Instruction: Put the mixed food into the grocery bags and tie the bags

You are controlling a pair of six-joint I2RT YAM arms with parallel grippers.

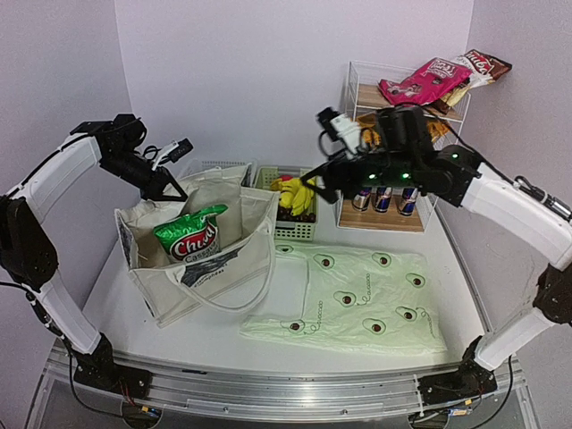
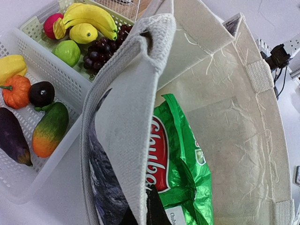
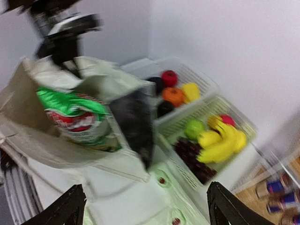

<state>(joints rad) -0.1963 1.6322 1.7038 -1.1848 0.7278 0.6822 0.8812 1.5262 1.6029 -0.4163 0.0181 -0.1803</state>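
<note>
Left arm elbow-high, reaching in from the left; left tool [image 1: 172, 189] clamped on the cream tote [image 1: 232, 259] rim. Green-white crisp packet [image 1: 189, 237] stands inside the tote. Right arm stretched across, right tool [image 3: 144, 187] fingers spread wide, empty, near the bananas [image 1: 295, 192]. Avocado bag [image 1: 357, 304] flat on worktop [image 1: 214, 335].

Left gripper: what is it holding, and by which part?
The cream canvas tote bag, its top rim pinched between the left gripper's fingers. The right gripper is open, empty.
</note>
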